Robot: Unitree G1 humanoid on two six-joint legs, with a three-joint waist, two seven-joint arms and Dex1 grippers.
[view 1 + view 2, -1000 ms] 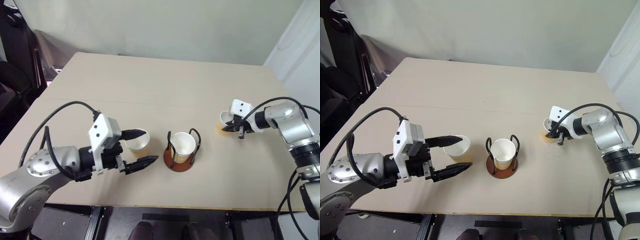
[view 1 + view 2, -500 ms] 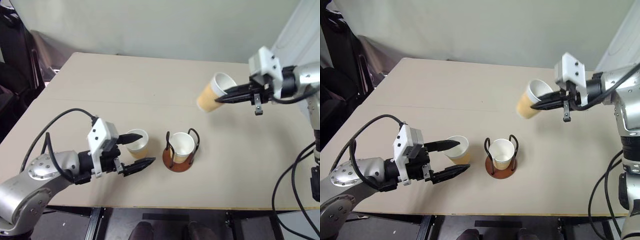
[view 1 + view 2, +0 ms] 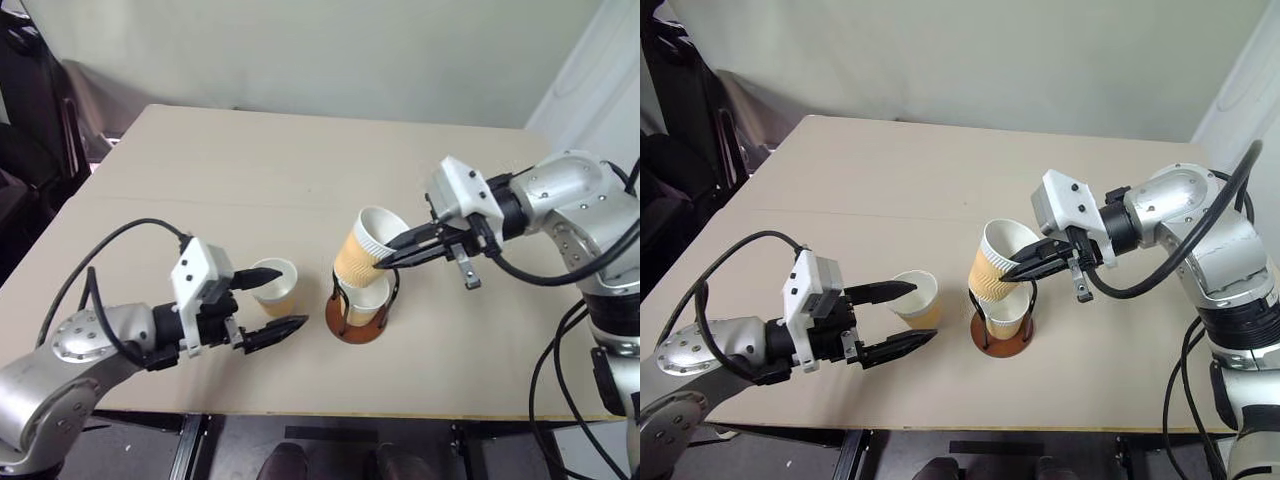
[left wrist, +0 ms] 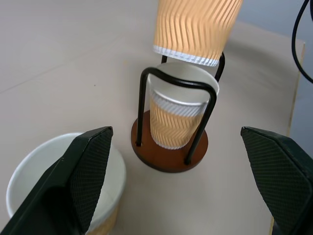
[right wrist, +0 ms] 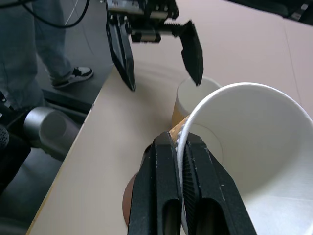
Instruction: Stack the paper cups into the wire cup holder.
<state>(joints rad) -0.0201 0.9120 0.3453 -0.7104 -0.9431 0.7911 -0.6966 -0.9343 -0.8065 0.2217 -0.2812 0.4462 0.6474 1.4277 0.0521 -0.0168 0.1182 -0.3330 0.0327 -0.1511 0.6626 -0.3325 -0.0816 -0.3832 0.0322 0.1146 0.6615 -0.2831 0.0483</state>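
One cup in wire holder

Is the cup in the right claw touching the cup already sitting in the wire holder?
Apart. The left wrist view shows the held cup hanging tilted above the cup in the wire holder.

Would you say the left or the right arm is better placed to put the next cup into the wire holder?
The right. The right gripper pinches the rim of a paper cup, tilted just above the wire cup holder. The left gripper is open beside a cup still on the table.
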